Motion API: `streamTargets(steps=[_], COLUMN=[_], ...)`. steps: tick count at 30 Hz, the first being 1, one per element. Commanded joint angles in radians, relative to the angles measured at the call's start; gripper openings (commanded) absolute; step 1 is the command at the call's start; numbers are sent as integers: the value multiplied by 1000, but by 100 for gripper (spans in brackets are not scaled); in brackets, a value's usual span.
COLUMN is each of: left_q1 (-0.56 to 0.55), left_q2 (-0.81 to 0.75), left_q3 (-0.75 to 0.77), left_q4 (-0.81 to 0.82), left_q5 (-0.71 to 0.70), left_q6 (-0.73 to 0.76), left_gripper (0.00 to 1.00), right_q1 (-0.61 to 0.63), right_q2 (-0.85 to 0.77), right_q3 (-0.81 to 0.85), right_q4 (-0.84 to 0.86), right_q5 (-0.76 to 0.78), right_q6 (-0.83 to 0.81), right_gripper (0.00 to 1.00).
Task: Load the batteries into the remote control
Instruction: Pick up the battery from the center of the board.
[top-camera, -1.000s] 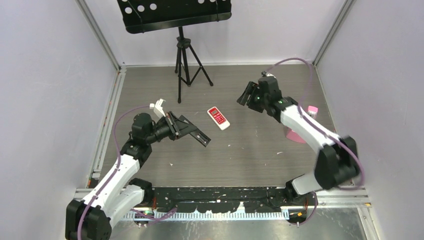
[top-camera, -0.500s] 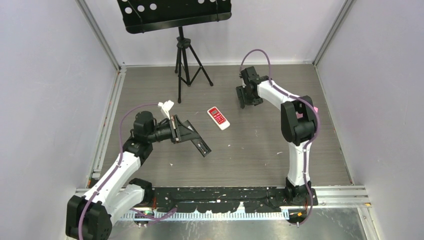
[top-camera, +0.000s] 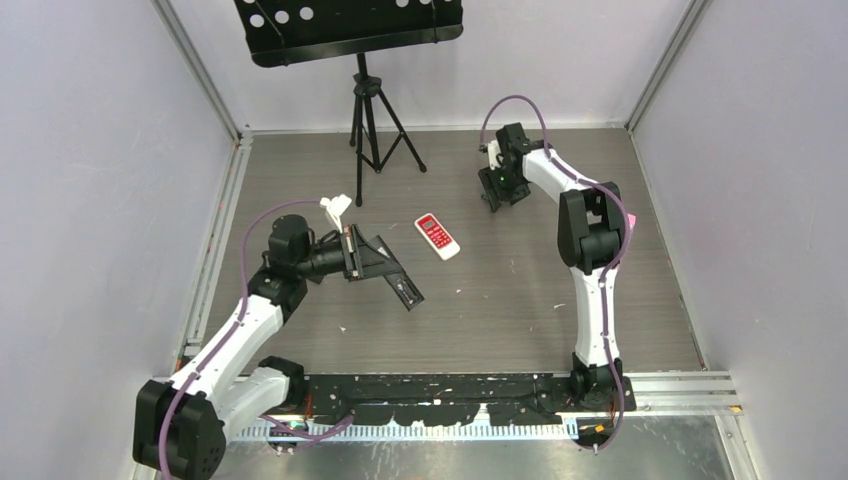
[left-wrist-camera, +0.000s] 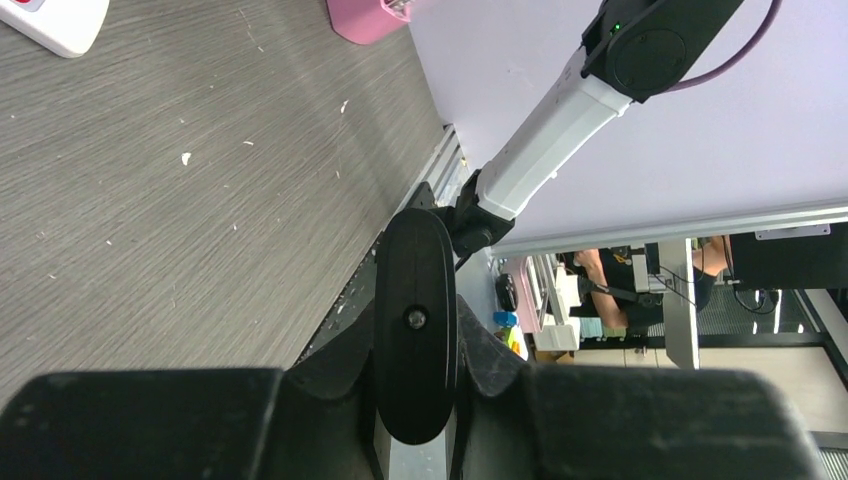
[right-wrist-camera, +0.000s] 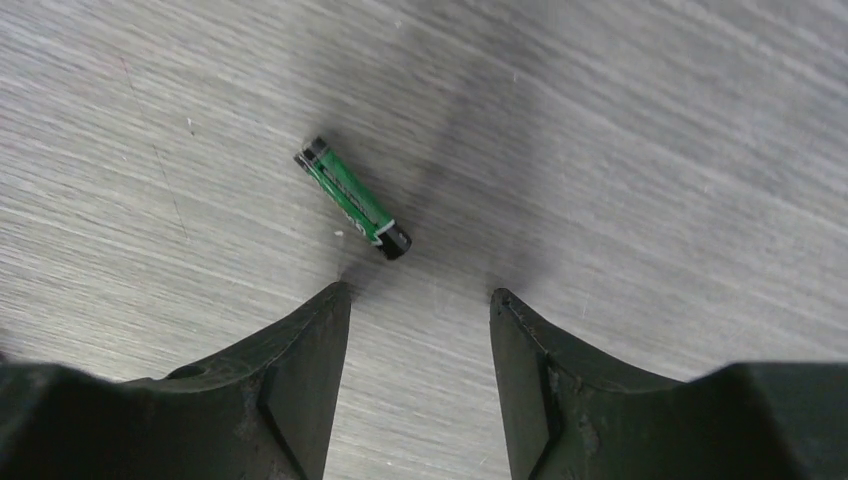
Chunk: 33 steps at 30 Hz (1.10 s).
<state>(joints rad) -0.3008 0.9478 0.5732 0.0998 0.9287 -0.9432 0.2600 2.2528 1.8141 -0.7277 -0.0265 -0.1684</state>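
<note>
My left gripper (top-camera: 352, 255) is shut on a black remote control (top-camera: 390, 275) and holds it off the table, its far end pointing right and toward me. In the left wrist view the remote (left-wrist-camera: 415, 320) stands edge-on between the fingers (left-wrist-camera: 330, 365). A green battery (right-wrist-camera: 352, 198) with dark ends lies flat on the table, just beyond the tips of my right gripper (right-wrist-camera: 420, 295). That gripper is open and points straight down, with nothing between its fingers. From above, the right gripper (top-camera: 497, 187) hides the battery.
A white remote with a red face (top-camera: 437, 236) lies mid-table between the arms. A tripod music stand (top-camera: 368, 120) rises at the back left. A pink object (left-wrist-camera: 365, 18) sits by the right wall. Purple walls and metal rails (top-camera: 215, 230) enclose the table.
The right arm came down over the green battery, its jaws narrowing slightly. The left arm shifted the black remote a little.
</note>
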Motion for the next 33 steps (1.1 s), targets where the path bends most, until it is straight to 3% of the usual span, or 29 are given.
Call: streamTargets(steps=[1, 7, 13, 18, 27, 33], left_q1=[0, 0, 0, -1, -1, -9], left_q2=[8, 29, 51, 62, 72, 101], left_q3=[35, 44, 48, 54, 54, 38], left_q4=[64, 67, 70, 63, 19, 22], left_q5=[34, 36, 36, 35, -5, -98], left_q6=[-15, -16, -14, -12, 24, 38], left_gripper=[0, 0, 0, 0, 0, 0], right_q1=[4, 4, 4, 4, 5, 71], right_q2=[62, 134, 161, 143, 42, -261], right_q3=[93, 171, 191, 156, 69, -252], right_q4=[-20, -31, -53, -31, -26, 189], right_q5=[-91, -113, -48, -15, -89, -240], right_q6=[-107, -160, -163, -155, -57, 70], right_gripper=[57, 52, 24, 10, 8, 8])
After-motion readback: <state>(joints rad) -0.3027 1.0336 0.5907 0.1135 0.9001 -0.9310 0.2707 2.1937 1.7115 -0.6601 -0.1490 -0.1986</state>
